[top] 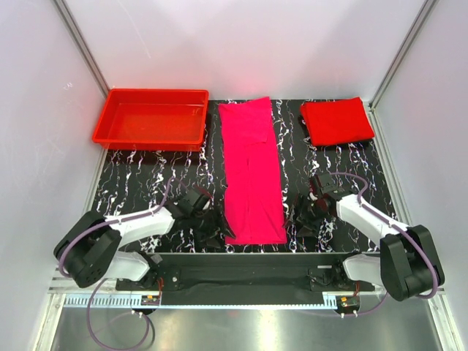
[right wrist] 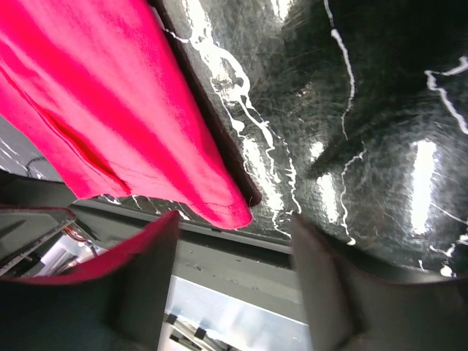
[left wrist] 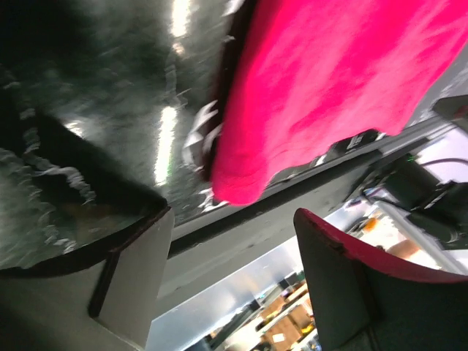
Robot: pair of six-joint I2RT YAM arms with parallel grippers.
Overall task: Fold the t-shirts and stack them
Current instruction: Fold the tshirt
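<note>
The magenta-pink t-shirt (top: 252, 172) lies flat as a long narrow strip down the middle of the table. The red t-shirt (top: 336, 121) lies folded at the back right. My left gripper (top: 217, 228) is open and empty, low over the table just left of the pink shirt's near left corner. My right gripper (top: 302, 216) is open and empty, a little right of its near right corner. In the left wrist view the shirt's corner (left wrist: 329, 88) lies beyond the open gripper (left wrist: 234, 278). In the right wrist view the corner (right wrist: 102, 95) lies beyond the open gripper (right wrist: 234, 278).
A rigid red plastic tray (top: 151, 117) stands at the back left. The table top is black marble-patterned (top: 146, 183). Its near edge (left wrist: 241, 219) runs just below the shirt's hem. White walls enclose the left, right and back.
</note>
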